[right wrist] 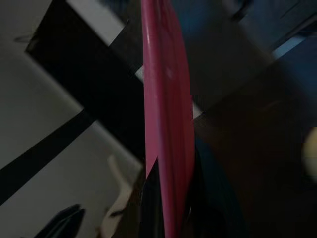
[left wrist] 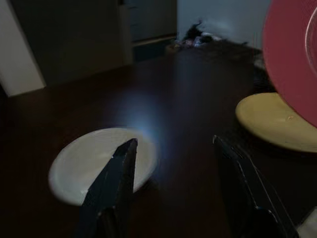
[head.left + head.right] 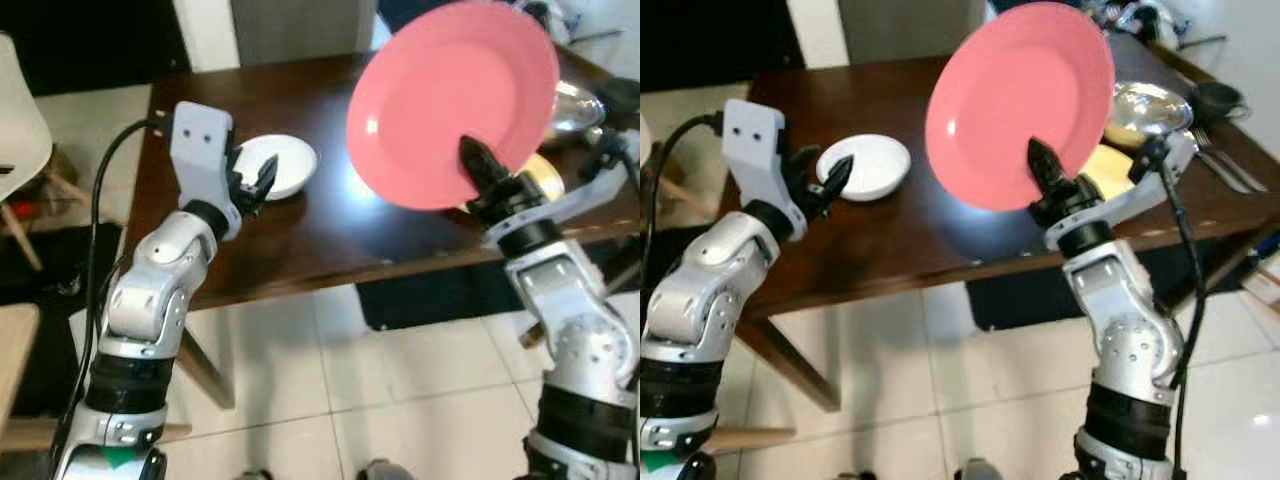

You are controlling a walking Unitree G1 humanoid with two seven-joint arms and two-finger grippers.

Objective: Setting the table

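In the left eye view the right hand (image 3: 478, 162) is closed on the lower rim of a pink plate (image 3: 450, 100) and holds it up in the air, tilted almost on edge, above the dark wooden surface (image 3: 320, 235). The left hand (image 3: 258, 182) hovers over the near part of the surface with its two black fingers apart and nothing between them, just beside a small white dish (image 3: 278, 165) that rests there. In the right eye view a yellow plate (image 3: 1108, 166) lies on the surface under and behind the pink plate, and further back stand a shiny metal bowl (image 3: 1148, 108), a dark cup (image 3: 1218, 100) and some cutlery (image 3: 1225, 160). The left wrist view looks along the open fingers (image 2: 115, 183) at the white dish, with the yellow plate and the edge of the pink plate to one side. The right wrist view shows the pink plate edge-on, pinched between the fingers at its rim; the rest is dark. I think the plate is not yet placed and must be brought flat and lowered to a free spot. The risk is in the grip: only a small part of the rim is held, so the plate could turn or slip out while the wrist rotates. If it comes down too far back, it could strike the yellow plate or the metal bowl.
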